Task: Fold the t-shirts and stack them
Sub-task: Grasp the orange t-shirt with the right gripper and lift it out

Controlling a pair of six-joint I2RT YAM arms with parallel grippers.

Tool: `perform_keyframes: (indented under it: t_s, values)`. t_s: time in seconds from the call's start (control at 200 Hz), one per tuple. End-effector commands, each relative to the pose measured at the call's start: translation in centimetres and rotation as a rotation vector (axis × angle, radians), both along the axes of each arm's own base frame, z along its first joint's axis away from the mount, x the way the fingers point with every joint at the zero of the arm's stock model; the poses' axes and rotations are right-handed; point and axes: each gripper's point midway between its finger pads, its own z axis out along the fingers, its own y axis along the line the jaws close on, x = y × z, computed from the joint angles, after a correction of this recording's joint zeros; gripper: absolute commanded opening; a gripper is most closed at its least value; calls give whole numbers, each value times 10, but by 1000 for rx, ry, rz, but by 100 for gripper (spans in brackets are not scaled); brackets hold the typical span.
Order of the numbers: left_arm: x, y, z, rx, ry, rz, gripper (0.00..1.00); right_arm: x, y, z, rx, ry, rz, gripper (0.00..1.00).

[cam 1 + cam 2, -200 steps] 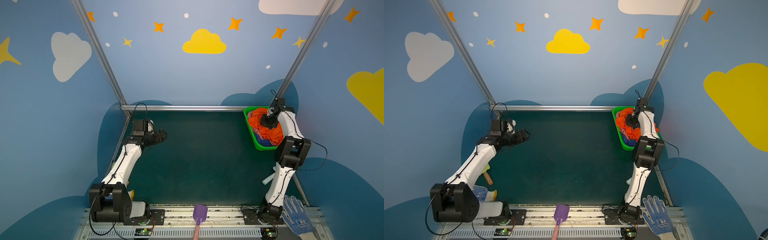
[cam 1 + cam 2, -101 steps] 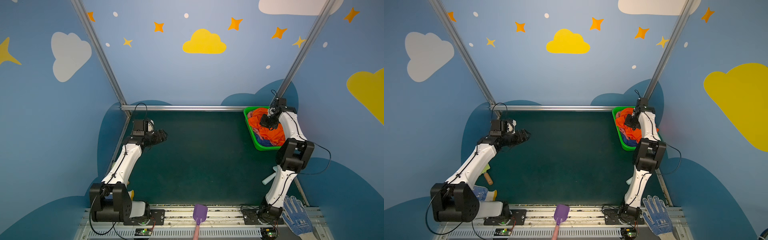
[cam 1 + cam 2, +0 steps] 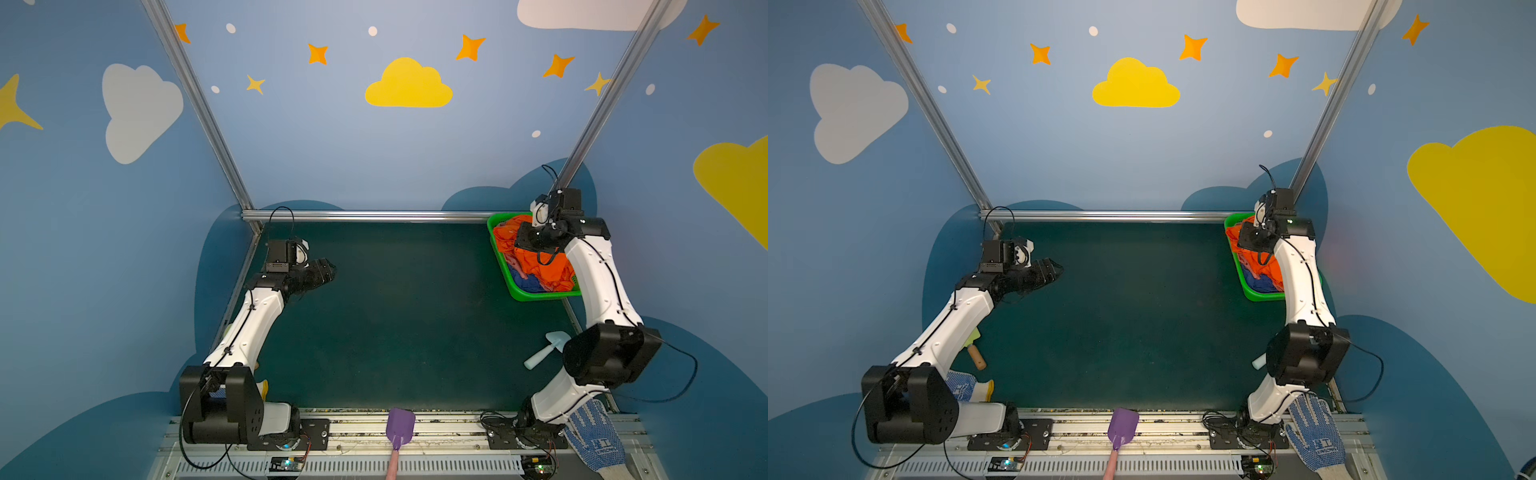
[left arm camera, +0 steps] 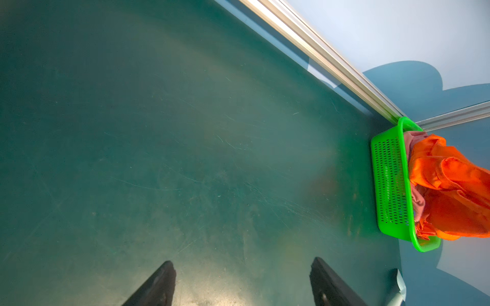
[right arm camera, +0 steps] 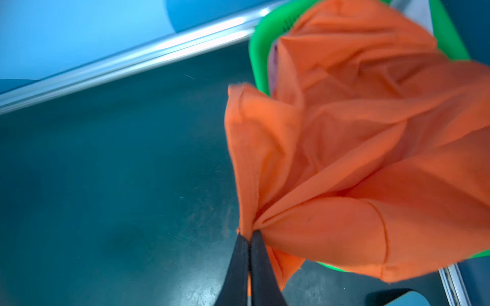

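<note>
Right gripper (image 5: pixel 249 234) is clamped shut on a bunched fold of the orange shirt (image 5: pixel 344 159), presumably so the cloth can be drawn out of the green basket (image 3: pixel 540 296). Most of the shirt lies in that basket at the far right corner of the table (image 3: pixel 395 324), over the pink shirt (image 4: pixel 417 201) and blue shirt (image 3: pixel 524 284). Left gripper (image 4: pixel 241 262) hangs above bare table, jaws wide and empty, probably placed to take a second corner.
</note>
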Motion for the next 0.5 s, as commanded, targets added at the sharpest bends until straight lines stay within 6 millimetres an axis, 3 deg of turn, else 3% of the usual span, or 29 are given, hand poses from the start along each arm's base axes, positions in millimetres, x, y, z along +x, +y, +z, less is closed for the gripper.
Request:
perform_keyframes:
  t_s: [0.0, 0.3, 0.491]
  values:
    - [-1, -2, 6, -21, -24, -5, 80, -22, 29, 52, -6, -162, 106, 0]
    - [-3, -3, 13, -28, -48, -4, 79, -92, 97, 160, -17, -460, 351, 0]
    - [-6, -1, 18, -19, -66, 1, 79, -128, 147, 200, -6, -551, 550, 0]
